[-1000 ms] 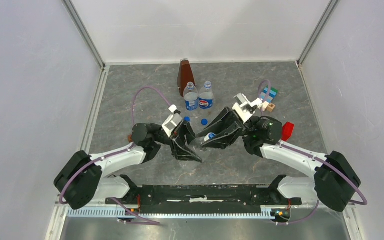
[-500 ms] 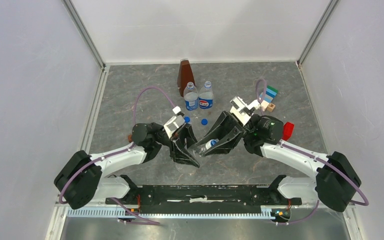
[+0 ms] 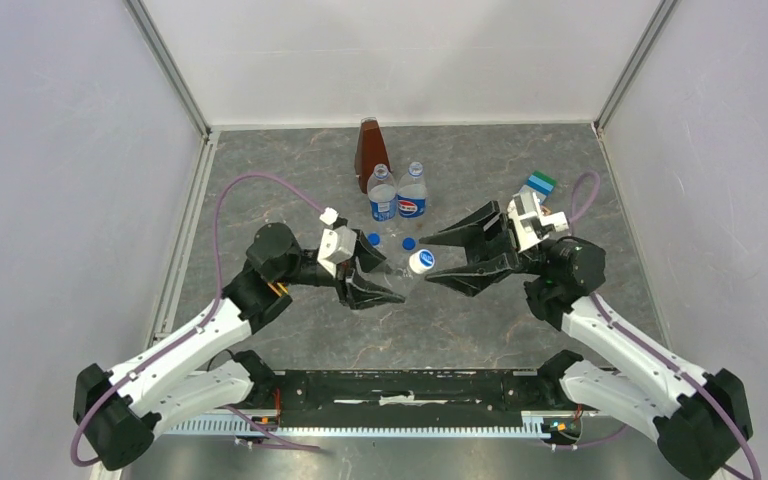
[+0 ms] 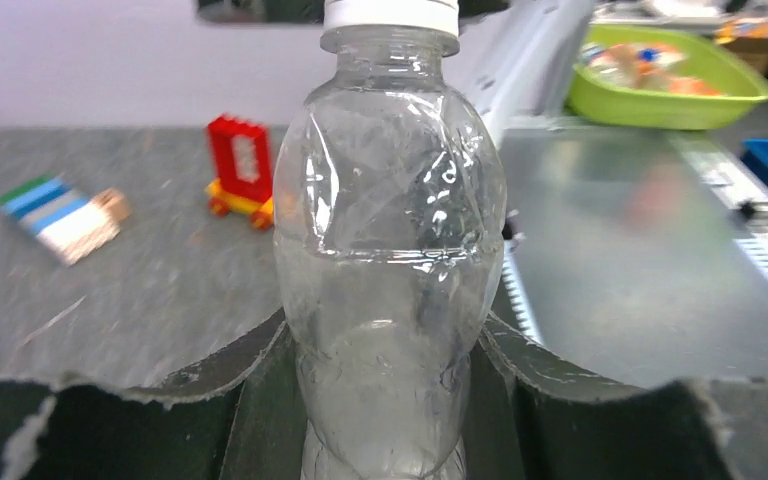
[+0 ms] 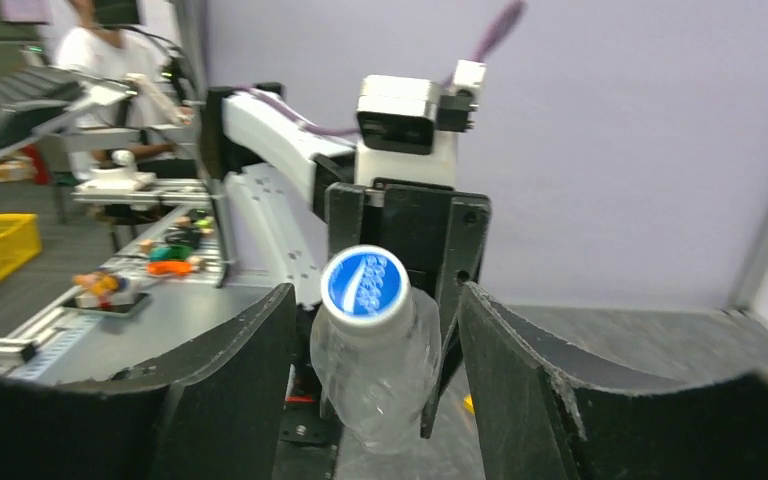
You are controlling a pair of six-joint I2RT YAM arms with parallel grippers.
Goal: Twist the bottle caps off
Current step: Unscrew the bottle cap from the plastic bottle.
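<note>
Reaching in from near-left with left arm, elbow raised, wrist pointing right toward the middle of the desk [image 3: 290, 170]. Clamping left claw [image 3: 385, 285] on clear bottle [image 4: 390, 250], low on its body, fingers [image 4: 210, 400] pressing in on both sides. Holding it up off the desk, neck pointing away along the claw axis toward the right arm.

Reaching in from near-right with right arm, elbow up, wrist pointing left, so both claws facing each other mid-desk. Keeping right claw [image 3: 426, 261] apart, one finger on each side of white cap [image 5: 365, 283]. Showing a gap on both sides in the right wrist view, so not touching. Cap sitting on the bottle neck, blue mark facing that camera.

Standing upright behind the claws: two labelled bottles [image 3: 398, 195], side by side and touching. Lying loose on the desk just in front of them: two blue caps [image 3: 373, 239]. Standing just behind them: brown pyramid [image 3: 369, 145]. Sitting at far right, well apart from the bottles: blocks [image 3: 538, 185].
</note>
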